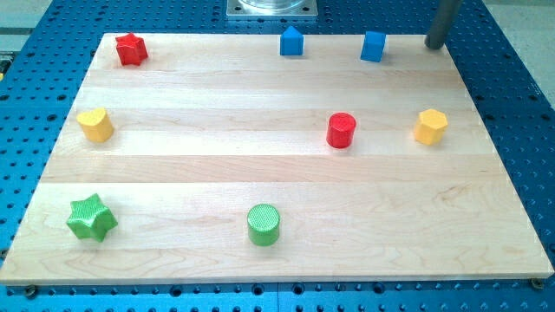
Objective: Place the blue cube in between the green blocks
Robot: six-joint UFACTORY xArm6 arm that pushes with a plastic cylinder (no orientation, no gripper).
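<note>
On the counter (260, 173), a red cylinder (342, 130) sits mid-right, between the blue cube (373, 46) at upper right and the green cylinder (264, 224) and green star (91, 217) at the bottom. My tip (434, 45), without jaws, stands just right of the cube, apart.

Blue cube (373, 46) at view's top, my tip (434, 45) near its right; green star (91, 217) left of green cylinder (264, 224), view's bottom.
</note>
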